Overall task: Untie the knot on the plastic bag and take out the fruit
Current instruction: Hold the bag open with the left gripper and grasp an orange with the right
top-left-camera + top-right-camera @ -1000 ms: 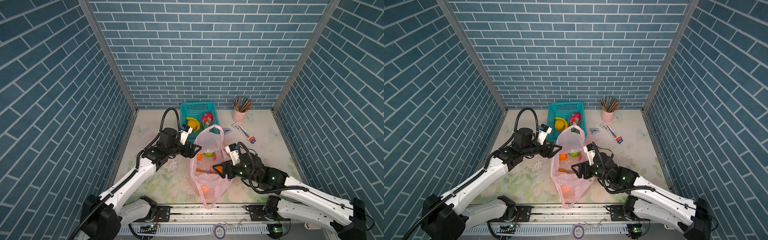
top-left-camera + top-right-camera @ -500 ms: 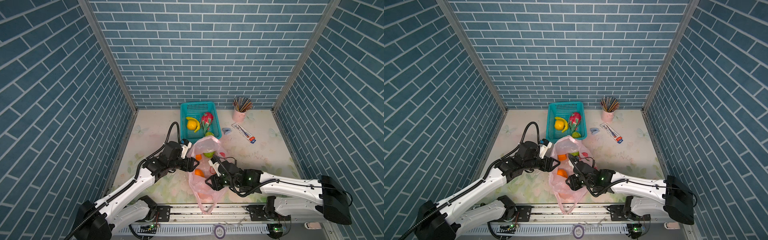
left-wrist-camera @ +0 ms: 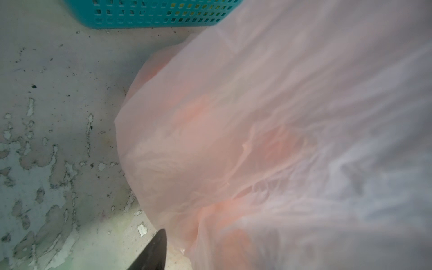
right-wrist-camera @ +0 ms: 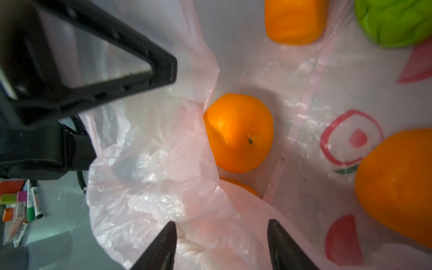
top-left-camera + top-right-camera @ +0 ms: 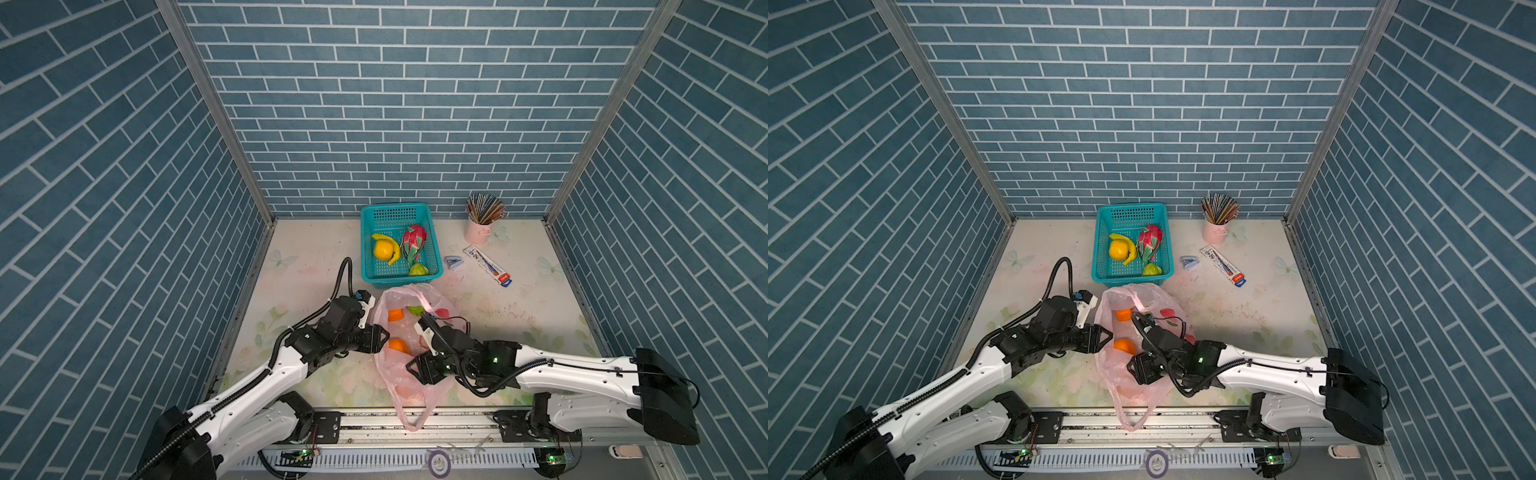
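The pink plastic bag [image 5: 415,386] lies slumped mid-table, its mouth gaping. Inside lie fruit: a round orange [image 4: 238,133], a bigger orange [image 4: 397,187], an orange block [image 5: 395,314] and a green one [image 5: 414,309]. The knot is out of view. My left gripper [image 5: 384,337] stands open at the bag's left rim; in the left wrist view one finger [image 3: 156,247] shows and film covers the other. My right gripper [image 4: 222,243] hangs open over crumpled film by the mouth, nothing held.
A teal basket [image 5: 370,216] behind the bag holds a dragon fruit [image 5: 413,245], a yellow round fruit [image 5: 383,250], a banana and a green fruit. At back right are a pink cup of pencils [image 5: 482,224], a long box [image 5: 487,266] and a small blue stapler [image 5: 451,262]. One bag handle loop [image 5: 411,419] hangs over the front rail.
The bag has sunk from standing tall to slumped. My right gripper swung left over the bag's mouth. My left gripper dropped toward the bag's left rim.
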### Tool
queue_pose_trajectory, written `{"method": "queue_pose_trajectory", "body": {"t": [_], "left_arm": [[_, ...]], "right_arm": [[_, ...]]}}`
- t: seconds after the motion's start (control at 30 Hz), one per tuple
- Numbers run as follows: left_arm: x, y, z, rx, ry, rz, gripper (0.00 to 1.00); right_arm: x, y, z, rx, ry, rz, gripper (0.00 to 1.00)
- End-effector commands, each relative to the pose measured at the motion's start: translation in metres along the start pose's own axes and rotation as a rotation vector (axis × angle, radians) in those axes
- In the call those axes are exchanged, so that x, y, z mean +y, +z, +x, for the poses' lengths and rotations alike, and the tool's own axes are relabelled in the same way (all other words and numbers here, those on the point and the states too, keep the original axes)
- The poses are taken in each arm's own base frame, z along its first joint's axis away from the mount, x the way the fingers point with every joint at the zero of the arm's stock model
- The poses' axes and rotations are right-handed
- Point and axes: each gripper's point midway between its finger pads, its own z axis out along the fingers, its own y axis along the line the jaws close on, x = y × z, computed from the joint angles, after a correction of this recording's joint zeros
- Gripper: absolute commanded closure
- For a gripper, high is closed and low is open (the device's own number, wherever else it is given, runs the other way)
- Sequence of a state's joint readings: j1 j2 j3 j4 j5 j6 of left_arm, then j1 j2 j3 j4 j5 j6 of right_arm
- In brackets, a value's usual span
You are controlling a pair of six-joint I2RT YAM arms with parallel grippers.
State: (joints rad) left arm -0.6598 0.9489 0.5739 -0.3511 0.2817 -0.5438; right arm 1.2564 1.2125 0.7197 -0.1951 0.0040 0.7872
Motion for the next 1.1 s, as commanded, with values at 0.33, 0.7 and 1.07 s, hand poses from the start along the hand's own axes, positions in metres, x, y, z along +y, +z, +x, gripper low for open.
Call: {"method": "queue_pose_trajectory", "body": {"t": [0.33, 0.7, 1.07], "left_arm": [[0.007, 0.007, 0.031, 0.048, -0.056, 0.005, 0.42], [0.02, 0.009, 0.039, 0.032, -0.135, -0.053, 0.42], [0.021, 0.011, 0.045, 0.007, -0.157, -0.051, 0.42]], "right_arm": [[-0.005, 0.014, -0.06, -0.093, 0.106, 0.113, 0.29], [-0.014, 0.054, -0.048, 0.025, 0.1, 0.173, 0.21], [-0.032, 0.091, -0.016, 0.158, 0.109, 0.216, 0.19]]}}
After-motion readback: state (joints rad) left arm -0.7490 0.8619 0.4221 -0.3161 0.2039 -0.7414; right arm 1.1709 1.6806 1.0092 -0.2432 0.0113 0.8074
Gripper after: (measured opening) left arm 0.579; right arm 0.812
